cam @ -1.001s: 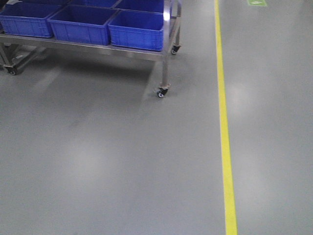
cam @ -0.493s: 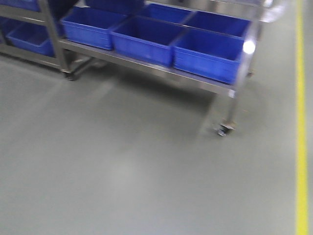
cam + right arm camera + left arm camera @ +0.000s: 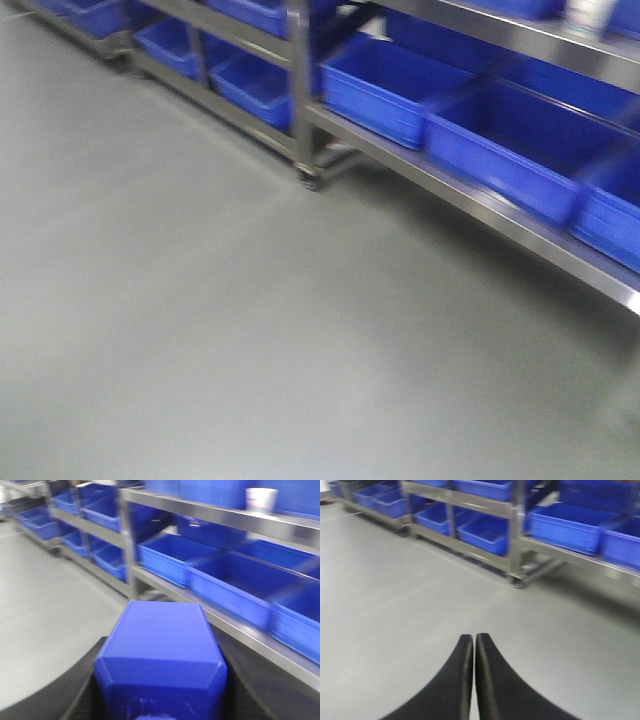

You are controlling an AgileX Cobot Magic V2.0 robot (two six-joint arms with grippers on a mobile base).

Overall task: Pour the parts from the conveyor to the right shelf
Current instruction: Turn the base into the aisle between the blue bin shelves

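the step in hand looks like the carry: the part (image 3: 159,630), a bright-blue plastic block, sits clamped between the dark fingers of the right gripper (image 3: 161,692), which press on its two sides, and it fills the lower middle of the right wrist view with the right shelf (image 3: 225,517) just ahead and to the side. it is not yet over any bin. the left gripper (image 3: 473,638) hangs over bare grey floor (image 3: 200,300) with its two black fingertips pressed together and nothing between them. the steel rack runs away at a slant in all three views, its lanes filled with large blue bins (image 3: 170,560) that appear open at the top and, as far as the smear allows (every view is soft), without parts inside. my reading is that the next move calls for squaring up close to the rack, lifting the right arm so the block clears a bin's near rim while keeping under the steel rail above it, then tipping or letting go so the block drops inside; the gap between the levels looks tight. of writing there is little: a white cup (image 3: 261,499) on the upper level carries a faint printed band, too blurred to read, and no brand or label shows on the bins or the block.
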